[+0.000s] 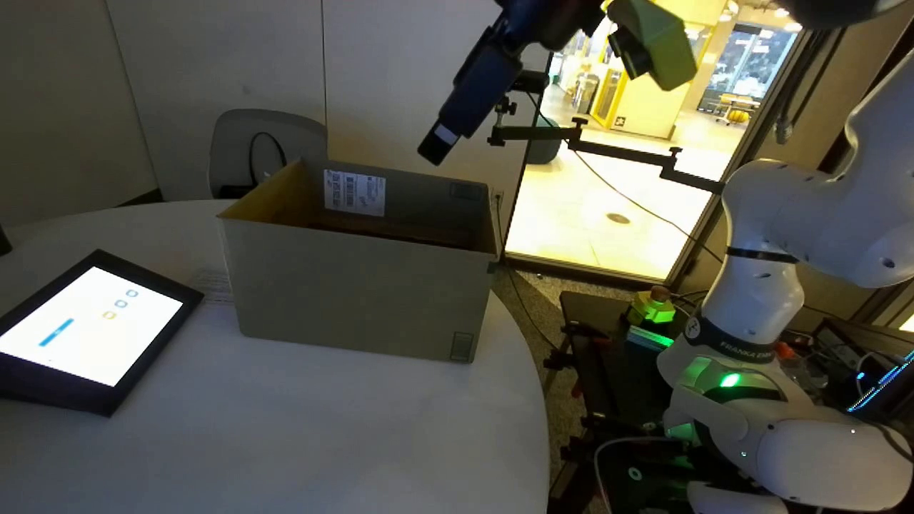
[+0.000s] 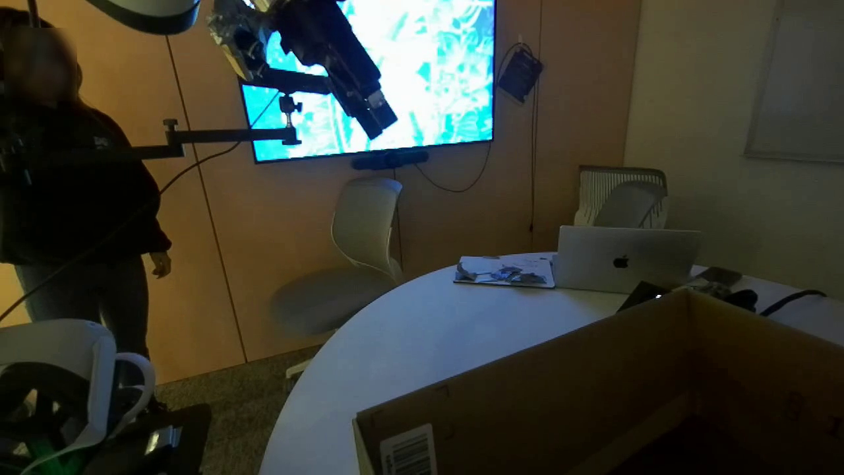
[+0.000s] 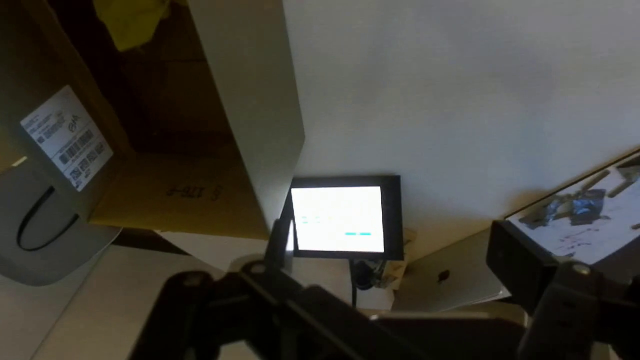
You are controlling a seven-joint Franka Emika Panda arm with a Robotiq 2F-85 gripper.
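- In an exterior view, the box [image 1: 357, 293] is showing a barcoded label [image 1: 355, 193] at nine o'clock from the arm [image 1: 750, 314] marked "FRANKA".
- The tool [image 1: 438, 145] is hanging at the box's one o'clock, spread wide, gripping nothing.
- At four o'clock in the wrist view, an Apple-logo laptop [image 3: 460, 270] is standing.

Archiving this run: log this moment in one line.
black end effector: open, empty; grey-brown cardboard box: on white round table; crumpled yellow item: inside box
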